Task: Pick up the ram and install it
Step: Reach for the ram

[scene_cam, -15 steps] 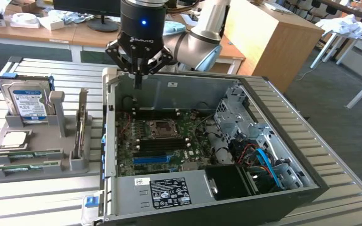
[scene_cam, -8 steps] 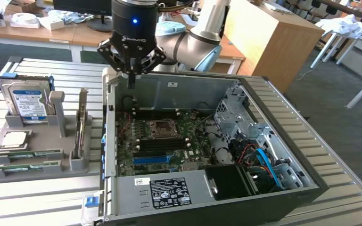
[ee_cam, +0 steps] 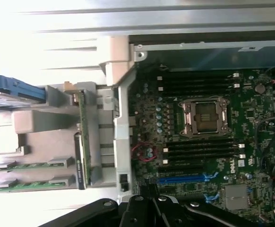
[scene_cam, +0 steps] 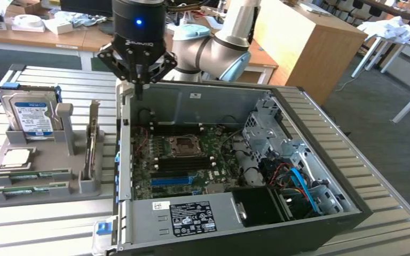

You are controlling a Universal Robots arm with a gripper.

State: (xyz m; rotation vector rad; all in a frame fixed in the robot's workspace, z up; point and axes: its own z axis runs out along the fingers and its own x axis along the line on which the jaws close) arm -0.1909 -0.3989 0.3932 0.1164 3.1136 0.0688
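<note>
A black robot gripper (scene_cam: pixel 139 89) with its slim fingers pressed together and holding nothing hangs above the left side of an open grey-and-black metal computer case (scene_cam: pixel 190 101) that lies on its side on a ribbed aluminium table (scene_cam: pixel 41 224). Just beside the case, on the exterior view's left, sits a matte grey plastic tray (scene_cam: pixel 48 154). In it an expansion card with a metal bracket stands on edge between two grey posts, the part nearest the gripper. Two long, thin green ram sticks (scene_cam: pixel 30 175) lie in shallow slots further off. Which stick is meant cannot be told. The tray also holds an upright silver hard drive with a blue label (scene_cam: pixel 28 114) and a square silver processor chip (scene_cam: pixel 16 156). Inside the case, a glossy green motherboard (scene_cam: pixel 212 144) carries rows of narrow black memory slots (ee_cam: pixel 199 82) on either side of a square metal processor socket (ee_cam: pixel 204 116). Picking up looks to be the step in hand. To do it well, the fingers should open over the stick's mid-length, pinch its flat faces squarely and lift straight up. The board is thin and rigid, so a tilted pull could jam it in its slot.
</note>
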